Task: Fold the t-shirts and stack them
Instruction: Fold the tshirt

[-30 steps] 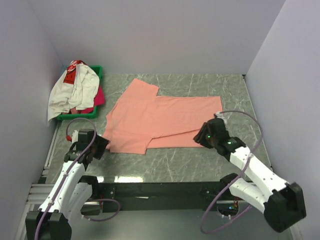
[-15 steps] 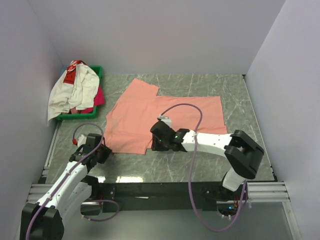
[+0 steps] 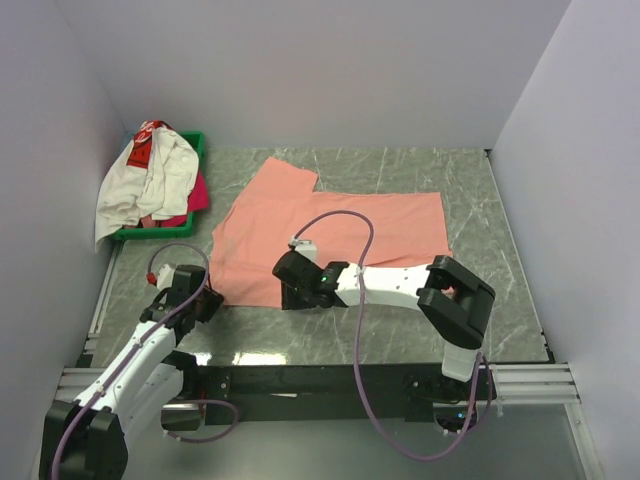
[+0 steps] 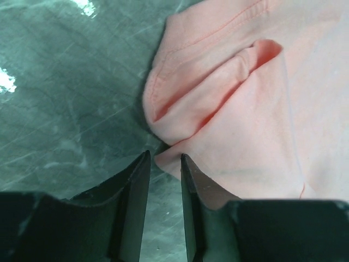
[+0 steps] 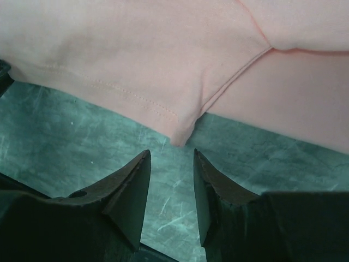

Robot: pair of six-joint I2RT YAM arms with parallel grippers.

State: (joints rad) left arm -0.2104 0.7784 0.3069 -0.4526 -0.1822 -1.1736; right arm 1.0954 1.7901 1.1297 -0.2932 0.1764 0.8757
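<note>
left tool [image 4: 164, 159]: narrow gap, nothing between; folded hem of salmon-pink t-shirt [image 3: 330, 230] looked just clear of the tips
right tool [image 5: 172, 158]: slightly parted, empty, hem corner just beyond tips
t-shirt: spread on desk [image 3: 400, 320]

"What sort of place are we standing in?"

"A robotics lab booth, I'm thinking. Plain pale panels [image 3: 300, 70] are boxing in a marbled table [image 3: 420, 170] on three sides. A left arm [image 3: 135, 365] and a right arm [image 3: 390, 285] are sitting bolted to a black rail [image 3: 300, 380], and purple cables [image 3: 356, 340] are looping loose."
</note>
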